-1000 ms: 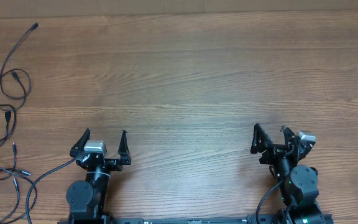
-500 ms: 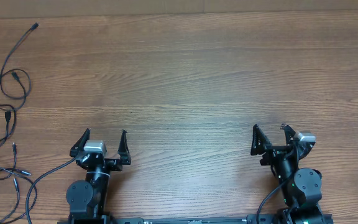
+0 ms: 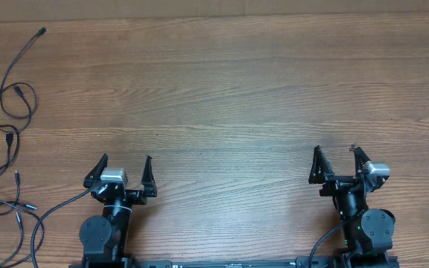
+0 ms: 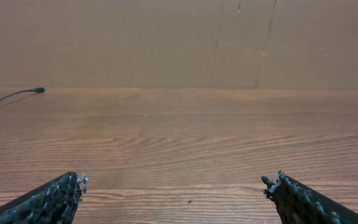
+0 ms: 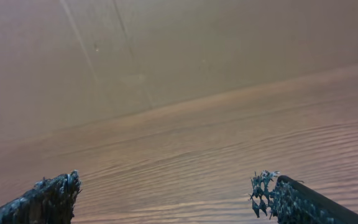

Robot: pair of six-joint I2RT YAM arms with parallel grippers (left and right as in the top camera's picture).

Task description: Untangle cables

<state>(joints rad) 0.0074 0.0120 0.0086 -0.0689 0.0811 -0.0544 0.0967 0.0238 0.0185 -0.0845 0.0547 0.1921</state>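
Black rough-tipped tools (image 3: 124, 159) (silver cameras (image 3: 113, 176))

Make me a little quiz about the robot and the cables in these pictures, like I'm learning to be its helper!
1. True or false: the left gripper is holding one of the cables.
2. Where do the cables lie? A) by the edge of the table on the left gripper's side; B) in the middle of the table; C) hanging off the far edge.
3. Fill in the missing word: the left gripper and the right gripper are both ____ with nothing between their fingers.

Key: 1 false; 2 A; 3 open.
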